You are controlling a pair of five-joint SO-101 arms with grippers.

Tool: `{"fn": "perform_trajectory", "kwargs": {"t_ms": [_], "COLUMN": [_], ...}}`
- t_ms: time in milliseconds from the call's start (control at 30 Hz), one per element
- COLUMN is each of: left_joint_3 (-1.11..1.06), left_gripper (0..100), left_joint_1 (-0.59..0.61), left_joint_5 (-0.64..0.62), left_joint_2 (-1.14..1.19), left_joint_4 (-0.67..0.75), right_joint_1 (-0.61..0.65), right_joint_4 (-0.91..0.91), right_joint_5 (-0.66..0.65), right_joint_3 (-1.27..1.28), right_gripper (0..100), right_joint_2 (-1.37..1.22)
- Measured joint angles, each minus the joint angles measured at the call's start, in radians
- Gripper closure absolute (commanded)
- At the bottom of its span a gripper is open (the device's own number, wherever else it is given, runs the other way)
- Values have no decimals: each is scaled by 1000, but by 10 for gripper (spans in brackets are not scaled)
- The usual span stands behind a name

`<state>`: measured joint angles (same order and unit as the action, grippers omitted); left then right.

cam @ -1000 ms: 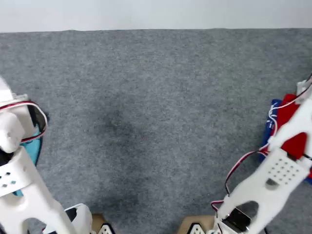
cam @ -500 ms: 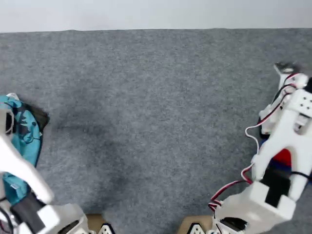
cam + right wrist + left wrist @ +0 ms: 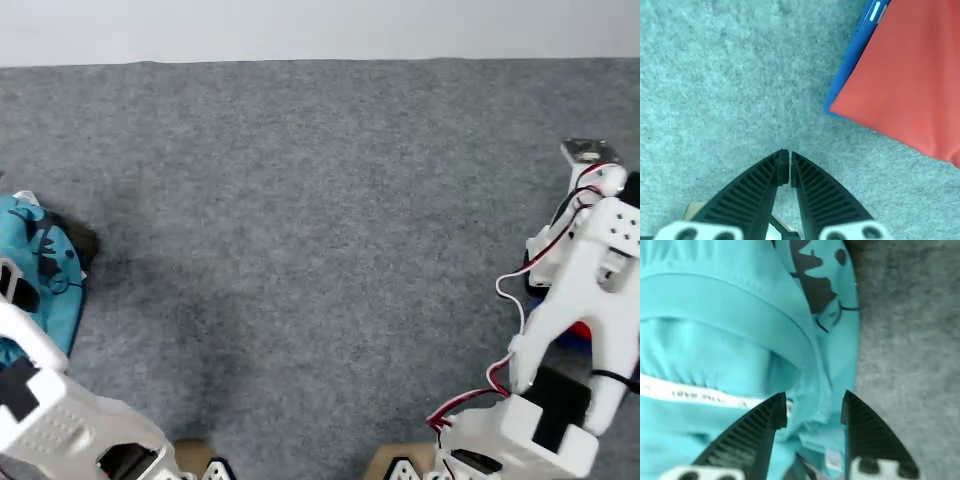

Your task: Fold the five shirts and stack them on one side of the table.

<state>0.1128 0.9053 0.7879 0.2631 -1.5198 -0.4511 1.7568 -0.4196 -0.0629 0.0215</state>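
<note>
1. The teal shirt (image 3: 45, 255) lies bunched at the left edge of the grey bench (image 3: 320, 200), with a dark print showing on its cloth.
2. The left gripper (image 3: 812, 410) hangs close over that shirt with its jaws parted a moderate way. A folded hem of the teal cloth lies in the gap between them, and I cannot tell whether they touch it.
3. A red shirt (image 3: 900, 75) lies flat on a blue shirt (image 3: 850, 60) at the right edge of the bench, with a strip of blue showing past the red.
4. The right gripper (image 3: 790, 167) is above bare bench just beside a corner of that pile, its jaws pressed together with nothing between them.
5. In the high view the right arm (image 3: 585, 300) stands over the red and blue pile, and the left arm (image 3: 60, 430) is at the near left corner.
</note>
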Motion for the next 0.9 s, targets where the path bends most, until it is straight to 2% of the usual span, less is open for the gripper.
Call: {"fn": "perform_trajectory", "kwargs": {"t_ms": [100, 300, 433, 600, 733, 900], "left_joint_3": [0, 0, 6, 126, 203, 215], "left_gripper": [831, 999, 996, 996, 996, 996], "left_joint_1": [0, 0, -17, -63, -137, -301], "left_joint_5": [6, 8, 8, 8, 0, -121], "left_joint_2": [46, 109, 110, 87, -40, -249], "left_joint_4": [51, 68, 31, -152, -201, -204], "right_joint_1": [0, 0, 0, 0, 0, 0], "right_joint_4": [0, 0, 0, 0, 0, 0], "right_joint_5": [0, 2, 3, 3, 3, 3], "right_joint_3": [0, 0, 0, 0, 0, 0], "right_gripper": [988, 988, 988, 988, 988, 988], "right_joint_2": [0, 44, 86, 123, 152, 183]}}
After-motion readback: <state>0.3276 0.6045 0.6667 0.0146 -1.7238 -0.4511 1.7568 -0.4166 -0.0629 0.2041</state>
